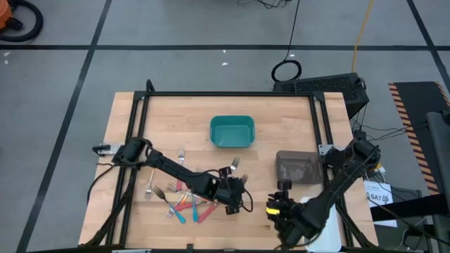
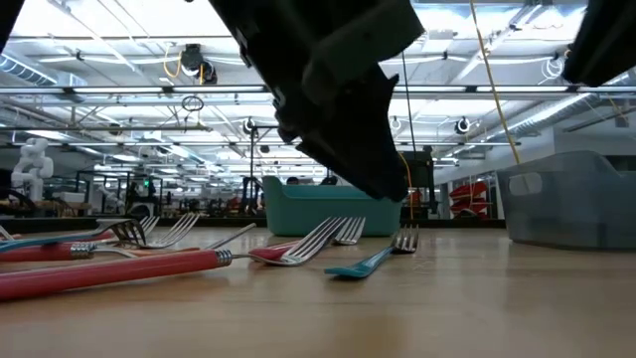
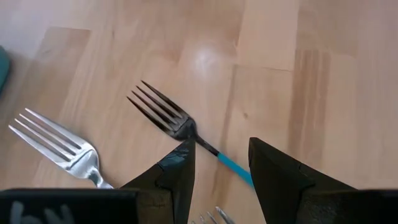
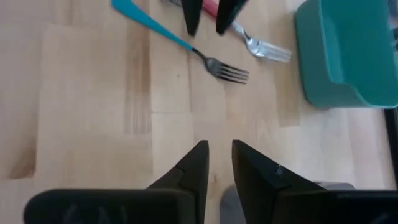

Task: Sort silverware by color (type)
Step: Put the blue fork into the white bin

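From the high view I see my left gripper low over the near-middle of the bench, at the right edge of the scattered forks, whose red and teal handles lie just to its left; a teal bin sits farther back at the centre and a grey bin to the right. My right gripper hangs at the near edge, below the grey bin and apart from the forks. In the low view the forks lie flat, a teal-handled fork nearest the dark gripper body above. In the left wrist view my fingers stand apart, straddling that fork's handle without clamping it. In the right wrist view my fingers show only a narrow gap and hold nothing.
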`<state>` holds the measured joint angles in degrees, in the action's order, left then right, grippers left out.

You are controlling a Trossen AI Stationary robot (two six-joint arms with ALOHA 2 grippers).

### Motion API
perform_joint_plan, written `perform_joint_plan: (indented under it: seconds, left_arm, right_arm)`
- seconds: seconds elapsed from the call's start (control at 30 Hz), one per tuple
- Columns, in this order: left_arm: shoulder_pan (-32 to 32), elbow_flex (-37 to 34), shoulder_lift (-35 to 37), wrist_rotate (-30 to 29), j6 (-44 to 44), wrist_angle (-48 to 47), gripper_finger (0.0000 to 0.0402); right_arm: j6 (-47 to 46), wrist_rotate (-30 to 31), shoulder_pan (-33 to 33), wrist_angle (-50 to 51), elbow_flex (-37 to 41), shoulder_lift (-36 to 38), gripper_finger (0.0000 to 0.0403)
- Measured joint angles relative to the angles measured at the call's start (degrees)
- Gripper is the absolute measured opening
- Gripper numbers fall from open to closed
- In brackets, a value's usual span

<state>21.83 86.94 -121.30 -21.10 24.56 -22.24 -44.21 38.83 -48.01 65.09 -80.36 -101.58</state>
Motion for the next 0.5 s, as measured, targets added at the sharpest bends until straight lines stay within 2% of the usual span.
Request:
perform_joint_plan:
  seconds: [0.5]
  left_arm:
    - [-2.2, 0.0, -0.1, -2.0, -0.1, -0.1, 0.0150]
  right_arm:
    - [-5.5, 0.0, -2.1, 0.0, 0.0, 0.0, 0.0059]
